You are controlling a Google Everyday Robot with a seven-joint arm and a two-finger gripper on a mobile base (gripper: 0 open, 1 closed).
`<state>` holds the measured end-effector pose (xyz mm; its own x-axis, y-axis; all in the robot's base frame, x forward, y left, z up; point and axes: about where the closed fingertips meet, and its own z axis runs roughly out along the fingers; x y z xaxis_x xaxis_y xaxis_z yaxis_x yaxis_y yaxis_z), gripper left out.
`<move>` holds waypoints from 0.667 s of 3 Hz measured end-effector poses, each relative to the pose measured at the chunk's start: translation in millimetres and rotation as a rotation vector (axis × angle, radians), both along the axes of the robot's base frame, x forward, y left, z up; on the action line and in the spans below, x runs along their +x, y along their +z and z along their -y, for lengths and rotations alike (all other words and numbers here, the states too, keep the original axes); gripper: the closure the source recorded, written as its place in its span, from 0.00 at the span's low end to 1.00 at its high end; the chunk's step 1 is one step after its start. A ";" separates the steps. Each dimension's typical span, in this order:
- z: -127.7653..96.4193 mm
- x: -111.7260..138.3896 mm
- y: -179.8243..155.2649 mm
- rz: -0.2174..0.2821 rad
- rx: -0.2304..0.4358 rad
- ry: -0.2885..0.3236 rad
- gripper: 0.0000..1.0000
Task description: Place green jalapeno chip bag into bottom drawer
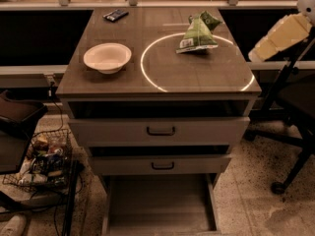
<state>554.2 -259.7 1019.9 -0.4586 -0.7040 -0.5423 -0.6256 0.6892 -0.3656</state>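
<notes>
The green jalapeno chip bag [197, 33] lies crumpled on the back right of the cabinet top [123, 80], inside a glowing white ring. The bottom drawer [160, 205] is pulled out near the floor and its flat floor shows nothing in it. My gripper [257, 53], cream-coloured, hangs in the air just off the cabinet's right edge, to the right of the bag and apart from it. It holds nothing that I can see.
A white bowl [107, 58] sits on the left of the top and a small dark packet [115, 15] at the back. Two upper drawers with black handles [161, 131] stand slightly ajar. A wire basket [42, 161] is at the left, a chair base [290, 146] at the right.
</notes>
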 end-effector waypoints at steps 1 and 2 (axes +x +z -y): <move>13.0 46.7 23.5 0.135 0.169 -0.124 0.00; 10.1 50.5 23.0 0.134 0.175 -0.129 0.00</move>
